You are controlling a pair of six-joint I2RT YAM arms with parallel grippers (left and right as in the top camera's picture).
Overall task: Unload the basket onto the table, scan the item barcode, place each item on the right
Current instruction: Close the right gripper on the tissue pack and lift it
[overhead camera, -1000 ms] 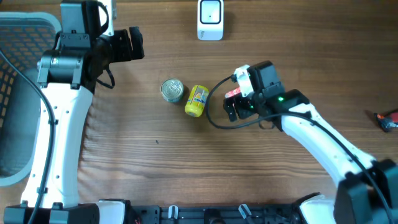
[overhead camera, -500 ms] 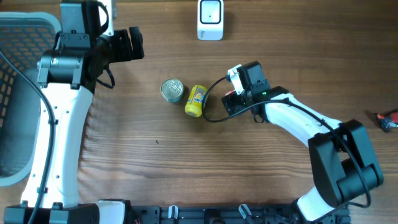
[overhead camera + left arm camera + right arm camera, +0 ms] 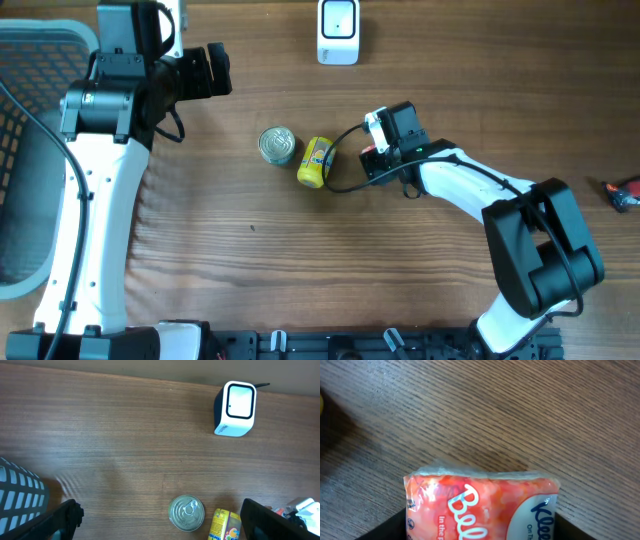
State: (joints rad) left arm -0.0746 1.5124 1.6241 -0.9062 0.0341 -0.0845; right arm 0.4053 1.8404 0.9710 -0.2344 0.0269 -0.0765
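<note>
1. My right pincer [image 3: 480, 532] is narrow, gripping the pack [image 3: 481, 497], red and white, with a finger against each side.
2. The pack is over the table [image 3: 250, 260], just right of the yellow tin [image 3: 316, 162] and the can [image 3: 279, 145]; whether it is lifted or resting, I cannot tell.
3. The scanner [image 3: 338, 30] stands well apart, at the far edge.
4. My left pincer [image 3: 160, 522] hangs wide, holding nothing.
</note>
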